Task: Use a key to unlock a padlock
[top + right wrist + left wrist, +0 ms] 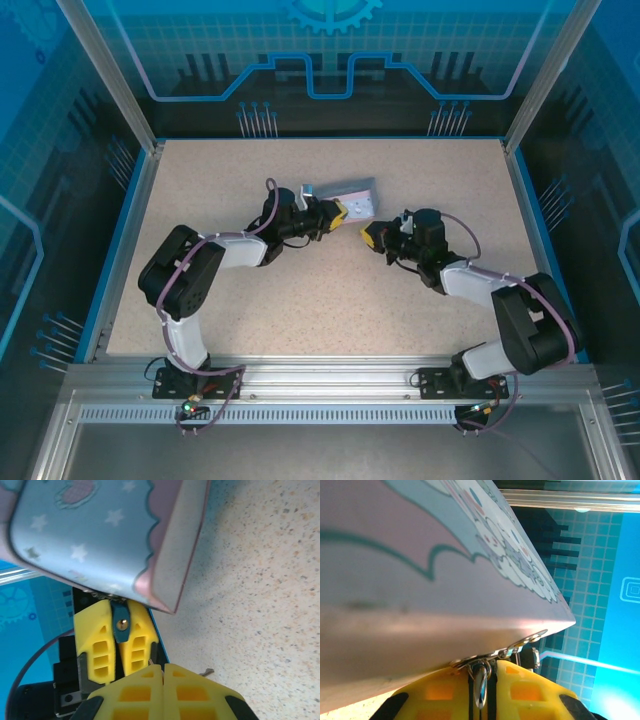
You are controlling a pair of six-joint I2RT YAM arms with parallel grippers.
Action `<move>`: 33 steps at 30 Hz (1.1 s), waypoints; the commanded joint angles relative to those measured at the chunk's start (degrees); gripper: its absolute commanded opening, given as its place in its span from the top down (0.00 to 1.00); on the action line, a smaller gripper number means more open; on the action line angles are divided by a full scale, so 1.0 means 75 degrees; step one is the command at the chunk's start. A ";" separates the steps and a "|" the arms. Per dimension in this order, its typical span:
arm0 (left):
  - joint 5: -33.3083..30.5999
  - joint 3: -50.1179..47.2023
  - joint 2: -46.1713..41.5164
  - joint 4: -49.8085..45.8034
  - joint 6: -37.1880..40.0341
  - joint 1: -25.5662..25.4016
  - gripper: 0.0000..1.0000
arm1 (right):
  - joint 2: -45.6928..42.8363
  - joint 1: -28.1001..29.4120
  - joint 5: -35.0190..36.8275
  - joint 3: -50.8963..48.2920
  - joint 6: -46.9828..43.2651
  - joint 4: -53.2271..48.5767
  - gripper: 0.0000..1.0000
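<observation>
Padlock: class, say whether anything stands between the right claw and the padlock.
Nothing visible does. In the right wrist view the padlock sits clamped in the left claw, keyhole towards the right claw, with open space between. The tin lies to one side of that line, not across it.

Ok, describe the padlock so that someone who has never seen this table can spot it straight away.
Start at the pale blue cartoon-printed tin near the middle of the table. At its edge the left gripper pinches a small padlock between its yellow fingers. Unlike the big pastel tin and bright fingers, it is tiny, dark bluish metal with a brassy dot on its face.
</observation>
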 commanded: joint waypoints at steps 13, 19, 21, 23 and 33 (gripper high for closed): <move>0.0010 -0.0011 -0.0257 0.0854 0.0023 -0.0037 1.00 | -0.0628 0.0408 0.1369 0.0132 0.0461 -0.0520 1.00; -0.0008 0.0001 -0.0223 0.0854 0.0025 -0.0073 1.00 | -0.0325 0.0474 0.1302 0.0359 0.0482 -0.0379 1.00; -0.0014 0.0015 -0.0222 0.0864 0.0027 -0.0084 1.00 | -0.0218 0.0496 0.1290 0.0430 0.0508 -0.0330 1.00; -0.0019 0.0025 -0.0219 0.0858 0.0028 -0.0093 1.00 | -0.0121 0.0518 0.1302 0.0479 0.0521 -0.0284 1.00; -0.0013 0.0036 -0.0223 0.0834 0.0015 -0.0102 1.00 | 0.0278 0.0631 0.1343 0.0716 0.0561 -0.0073 1.00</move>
